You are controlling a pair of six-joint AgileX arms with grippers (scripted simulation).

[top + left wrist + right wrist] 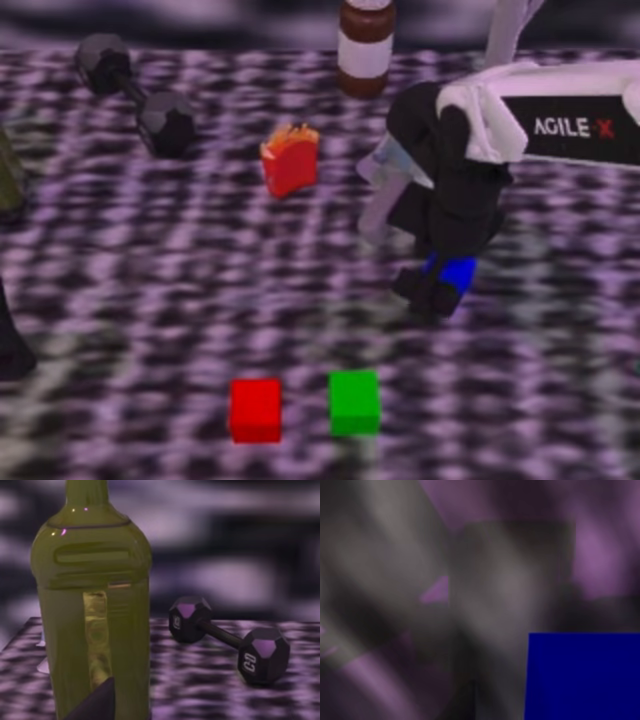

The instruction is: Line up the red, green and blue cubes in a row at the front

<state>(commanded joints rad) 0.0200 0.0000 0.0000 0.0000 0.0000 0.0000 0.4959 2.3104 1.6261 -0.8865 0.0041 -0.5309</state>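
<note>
Right gripper clamped round deep blue cube, black hex dumbbell marked "CO", olive glass bottle, red carton, arm read "AGILE X", left gripper partly seen.

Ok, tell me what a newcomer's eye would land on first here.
First the right hand, low over the table right of centre, its fingers around the blue cube. Next the red cube and green cube, side by side with a gap between them near the front edge. In the left wrist view an olive bottle looms close, a dumbbell behind it.
</note>
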